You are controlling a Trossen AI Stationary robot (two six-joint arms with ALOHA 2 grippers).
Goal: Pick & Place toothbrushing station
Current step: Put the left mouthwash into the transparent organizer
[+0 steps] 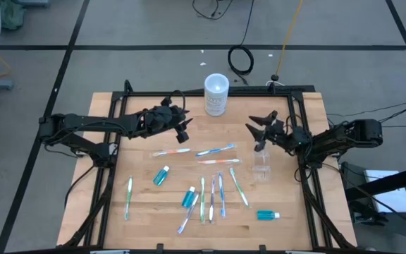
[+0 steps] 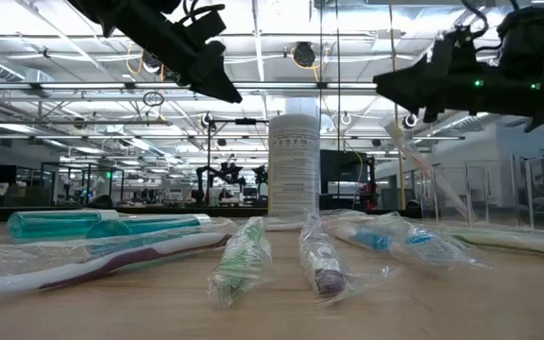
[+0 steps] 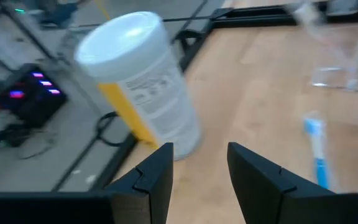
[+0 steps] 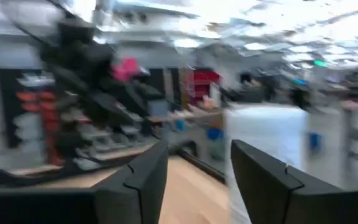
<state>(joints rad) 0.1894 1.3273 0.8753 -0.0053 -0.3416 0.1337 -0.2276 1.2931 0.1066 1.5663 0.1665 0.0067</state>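
Nearest the table's front edge lay a tube (image 1: 267, 214) and a row of brushes (image 1: 212, 196) — only the brushes wrapped; two more tubes (image 1: 161, 175) lay left of centre. Mid-table, three brushes (image 1: 216, 149) lay crosswise. The clear cup (image 1: 261, 168) stood at the right with a brush (image 2: 425, 168) leaning in it. Right gripper (image 1: 256, 129) hung above it, fingers apart, empty. Left gripper (image 1: 183, 131) — parted, empty — hovered beside the lidded container (image 1: 216, 94) at the far edge.
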